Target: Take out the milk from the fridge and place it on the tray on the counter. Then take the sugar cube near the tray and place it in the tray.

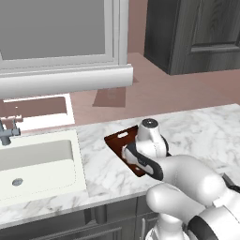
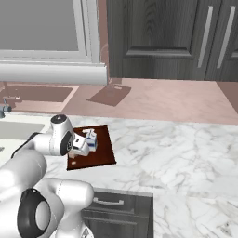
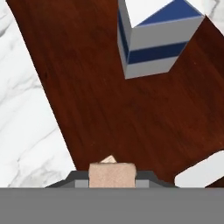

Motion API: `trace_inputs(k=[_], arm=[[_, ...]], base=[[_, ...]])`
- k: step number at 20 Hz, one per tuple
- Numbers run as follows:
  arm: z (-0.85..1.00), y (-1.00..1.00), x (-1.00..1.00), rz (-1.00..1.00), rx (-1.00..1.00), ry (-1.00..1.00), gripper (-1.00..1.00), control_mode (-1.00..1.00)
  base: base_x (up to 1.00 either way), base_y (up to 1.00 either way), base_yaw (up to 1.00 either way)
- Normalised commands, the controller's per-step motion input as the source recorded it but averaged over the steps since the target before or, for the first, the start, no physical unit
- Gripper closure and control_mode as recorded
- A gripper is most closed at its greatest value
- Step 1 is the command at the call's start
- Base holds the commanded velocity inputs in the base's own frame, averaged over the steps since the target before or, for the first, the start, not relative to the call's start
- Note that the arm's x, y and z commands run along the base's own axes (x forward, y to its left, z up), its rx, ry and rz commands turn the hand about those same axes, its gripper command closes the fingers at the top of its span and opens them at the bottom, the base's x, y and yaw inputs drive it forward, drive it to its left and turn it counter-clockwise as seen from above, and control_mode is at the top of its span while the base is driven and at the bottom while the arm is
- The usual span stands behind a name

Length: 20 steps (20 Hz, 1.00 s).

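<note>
One step is left for you: the small white milk carton with a blue band (image 3: 153,43) already stands upright on the flat reddish-brown tray (image 3: 100,100), long axis vertical. Your gripper (image 3: 111,175) pinches the pale tan sugar cube (image 3: 111,174) above the tray's near part, so you only need to set it down beside the carton.

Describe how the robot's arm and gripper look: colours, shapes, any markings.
The arm is glossy white, built of rounded, bulbous segments with dark bands at the joints. A round grey cap tops the wrist. The gripper has small dark grey fingertips on a white hand. No cables or markings are visible.
</note>
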Motion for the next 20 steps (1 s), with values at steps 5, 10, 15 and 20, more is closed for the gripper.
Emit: trace_inputs(k=[5,10,15,20], arm=[[-0.34,0.0,-0.03,0.0,0.0,-0.08,1.0,-1.0],[-0.37,0.0,-0.01,0.0,0.0,-0.11,1.0,-1.0],[-0.39,0.0,0.0,0.0,0.0,-0.1,1.0,-1.0],[-0.39,0.0,0.0,0.0,0.0,-0.06,1.0,-1.0]], base=[[0.0,0.0,0.0],[0.0,0.0,0.0],[0.0,0.0,0.0],[0.0,0.0,0.0]])
